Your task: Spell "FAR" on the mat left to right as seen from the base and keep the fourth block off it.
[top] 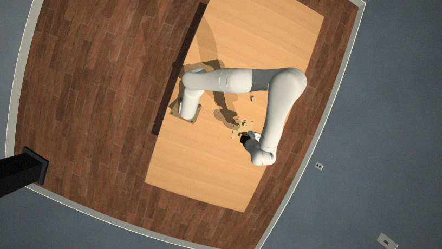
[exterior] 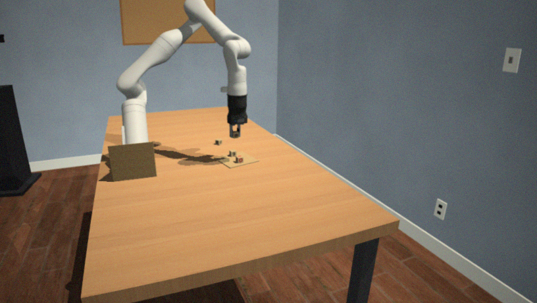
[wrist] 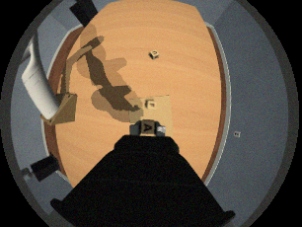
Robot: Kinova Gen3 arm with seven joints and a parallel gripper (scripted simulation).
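Observation:
My gripper (exterior: 235, 134) (wrist: 147, 125) is shut on the A block (exterior: 235, 134) (wrist: 147, 126), held in the air above the mat (top: 234, 133) (exterior: 249, 159) (wrist: 165, 113). Its A shows in the wrist view. One block (top: 244, 124) (exterior: 232, 153) (wrist: 150, 105) sits on the mat, with what looks like an F on top in the wrist view. A block with red marks (exterior: 239, 159) also sits on the mat; the gripper hides it in the wrist view. A further block (top: 252, 98) (exterior: 218, 142) (wrist: 154, 54) lies off the mat; its letter is too small to read surely.
The wooden table (top: 197, 161) (exterior: 225, 211) (wrist: 188, 74) carries the mat and the arm's base plate (top: 193, 120) (exterior: 132, 161). The arm's shadow falls across the table and over one edge of the mat. The two blocks on the mat stand apart, near the gripper in the top view.

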